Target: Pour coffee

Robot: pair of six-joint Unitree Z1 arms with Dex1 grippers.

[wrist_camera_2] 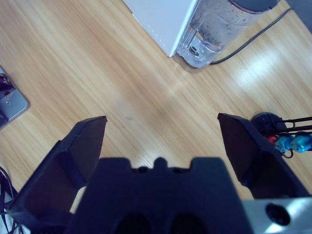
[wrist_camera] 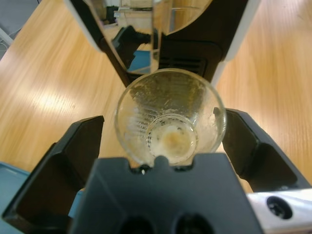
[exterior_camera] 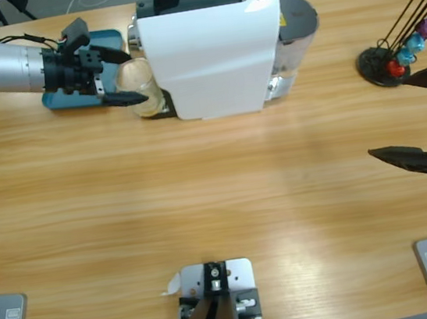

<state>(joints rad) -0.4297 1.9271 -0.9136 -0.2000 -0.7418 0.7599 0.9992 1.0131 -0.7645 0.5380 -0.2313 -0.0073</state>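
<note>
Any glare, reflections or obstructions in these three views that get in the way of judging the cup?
High view: the coffee machine hides part of the glass cup, and the table shows soft sheen. Left wrist view: the cup sits between the open left pincer jaws; the machine's shiny front mirrors the room. Right wrist view: bright glare patches on the wood; no cup visible.

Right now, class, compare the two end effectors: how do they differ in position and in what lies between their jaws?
The left end effector sits beside the white coffee machine with the clear glass cup between its jaws; the right end effector hangs over bare table with nothing between its jaws. The left is near the blue tray; the right is near the capsule rack. Both are open.
</note>
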